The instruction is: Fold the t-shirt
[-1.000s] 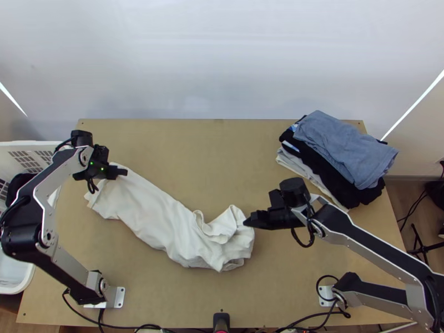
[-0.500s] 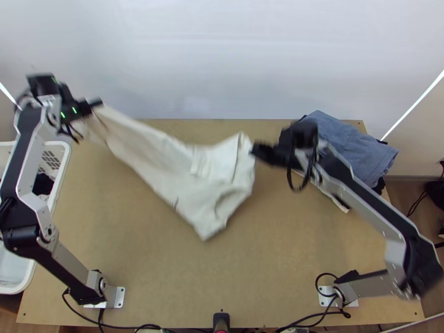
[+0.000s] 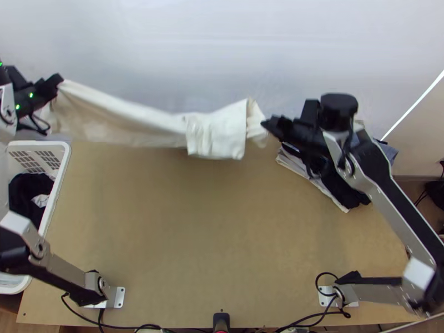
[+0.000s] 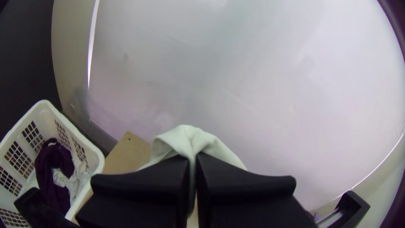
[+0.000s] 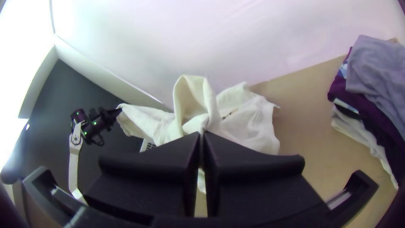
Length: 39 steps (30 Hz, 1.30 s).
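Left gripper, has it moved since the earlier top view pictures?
Yes: the left gripper moved from over the table to beyond its far left corner.

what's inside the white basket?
In the basket: a dark cloth and, against it, a smaller white cloth. Whatever lies beneath them is covered, so I can't say if there's more.

Left fingers (image 3: 53, 85) closed aloft, right fingers (image 3: 279, 126) likewise
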Motion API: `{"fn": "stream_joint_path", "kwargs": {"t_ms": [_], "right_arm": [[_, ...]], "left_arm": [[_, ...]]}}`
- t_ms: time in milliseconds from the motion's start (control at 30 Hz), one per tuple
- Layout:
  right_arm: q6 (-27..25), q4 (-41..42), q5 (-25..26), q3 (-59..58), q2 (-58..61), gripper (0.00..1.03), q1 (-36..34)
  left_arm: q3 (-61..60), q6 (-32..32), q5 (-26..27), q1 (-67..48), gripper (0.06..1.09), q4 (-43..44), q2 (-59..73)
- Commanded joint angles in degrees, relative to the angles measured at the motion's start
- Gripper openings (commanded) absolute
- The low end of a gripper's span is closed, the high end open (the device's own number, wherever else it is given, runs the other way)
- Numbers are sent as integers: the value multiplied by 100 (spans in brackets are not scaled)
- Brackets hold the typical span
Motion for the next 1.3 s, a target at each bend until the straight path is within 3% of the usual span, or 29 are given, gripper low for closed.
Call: {"fn": "stream_joint_path", "kwargs": {"t_ms": [0, 300, 400, 600, 767, 967, 1000, 1267], "right_arm": [[-77, -279, -173, -1107, -1110, 3, 294], [-68, -604, -173, -1547, -1365, 3, 303], [-85, -648, -173, -1599, -1382, 3, 250], [-85, -639, -173, -1722, -1101, 3, -75], [-103, -648, -164, -1854, -828, 3, -119], [-147, -578, -147, -1889, -732, 3, -128], [-173, -569, -138, -1889, -714, 3, -145], [-208, -552, -147, -1977, -653, 3, -154]], "left_arm": [[-1959, 662, 589, 50, 9, -55, -858], [-4411, 1445, 1011, -793, 9, -318, -1051], [-4991, 1831, 1442, -890, 9, -459, -1412], [-5352, 2895, 1811, -1004, 9, -1426, -1552], [-5563, 3519, 1723, -1119, 11, -1733, -1702], [-5527, 4415, 1714, -1031, 99, -2375, -1675], [-5448, 4415, 1714, -1013, 103, -2375, -1658], [-4130, 3176, 1758, -644, 104, -2331, -841]]}}
